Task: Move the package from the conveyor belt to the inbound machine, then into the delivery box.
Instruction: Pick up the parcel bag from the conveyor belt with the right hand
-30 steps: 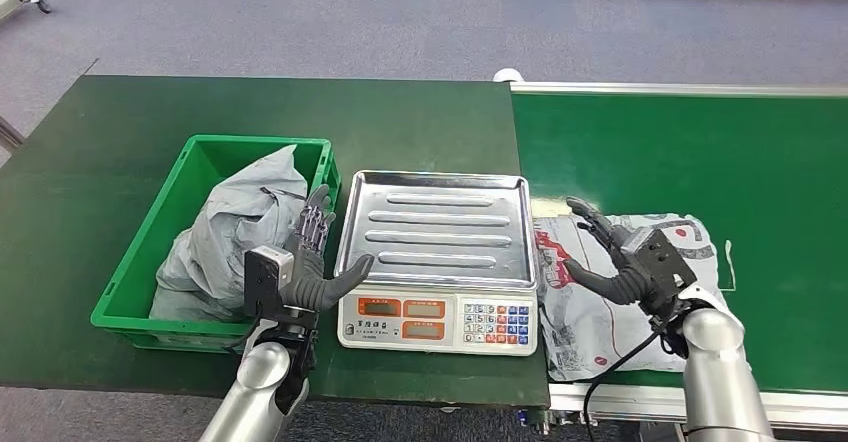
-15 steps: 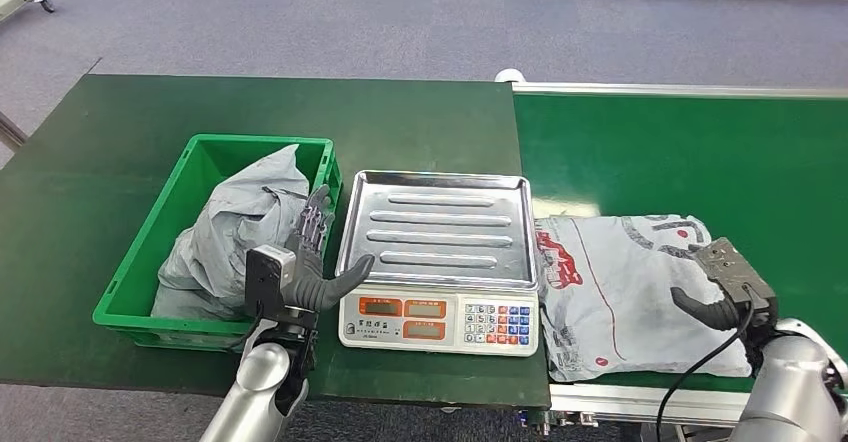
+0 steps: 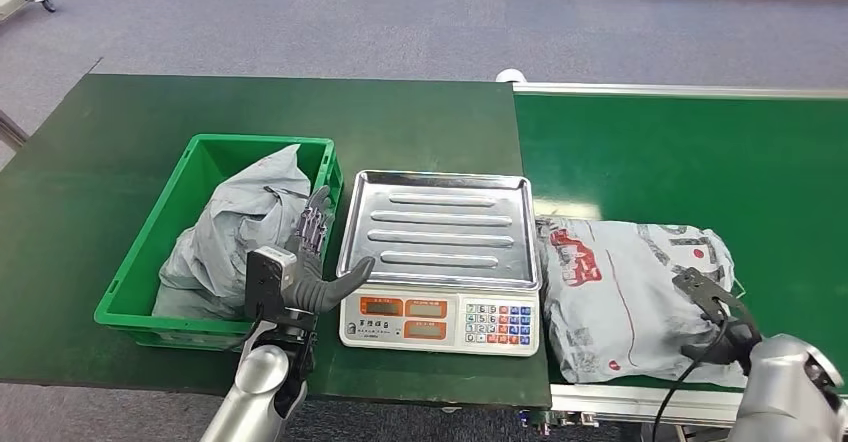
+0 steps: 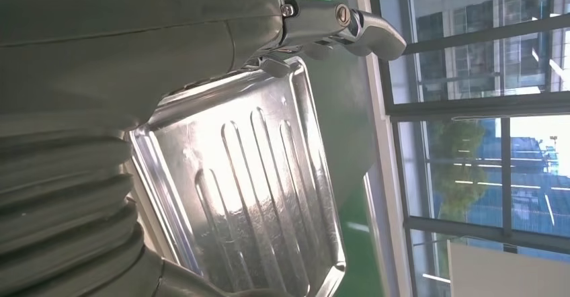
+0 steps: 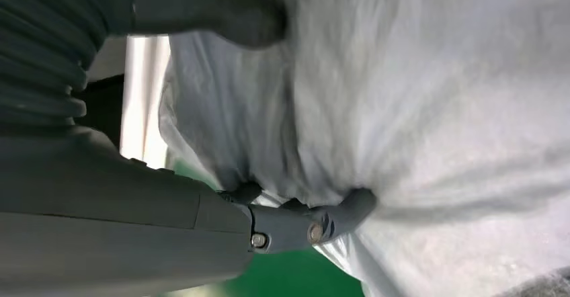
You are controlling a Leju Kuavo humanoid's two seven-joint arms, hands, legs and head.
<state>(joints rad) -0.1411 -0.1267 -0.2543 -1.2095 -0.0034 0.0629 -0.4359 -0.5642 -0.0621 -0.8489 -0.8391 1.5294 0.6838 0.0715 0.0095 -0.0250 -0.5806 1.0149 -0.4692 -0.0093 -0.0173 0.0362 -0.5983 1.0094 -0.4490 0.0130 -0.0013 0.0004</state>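
A soft, crumpled grey plastic package (image 3: 625,297) with red and dark print is seen lying on the green conveyor belt (image 3: 690,157) at the lower right of the head frame, its left edge just beside the scale. The right robot hand (image 3: 712,307) is set against the package's right end; in the right wrist view the thick grey thumb (image 5: 228,15) and a darker finger (image 5: 322,220) are pressed into the wrinkled film, which is bunched between them, so the package (image 5: 417,122) is gripped. At the centre of the head frame, a weighing scale (image 3: 438,262) is placed on the dark green table (image 3: 250,112), with a shiny ribbed steel tray on top and a white keypad front with orange display panels. That tray (image 4: 249,196) is shown in the left wrist view as a rectangular pan with raised rounded ridges. The left robot hand (image 3: 312,257) is held up with fingers spread and thumb out, holding nothing, between the scale and a green plastic crate (image 3: 140,272) at the left of the frame. A second, plain grey bag (image 3: 235,232) is piled loosely inside the crate, rising above its rim. The scale stands between the package and the crate. Grey carpeted floor (image 3: 300,22) is seen beyond the table.
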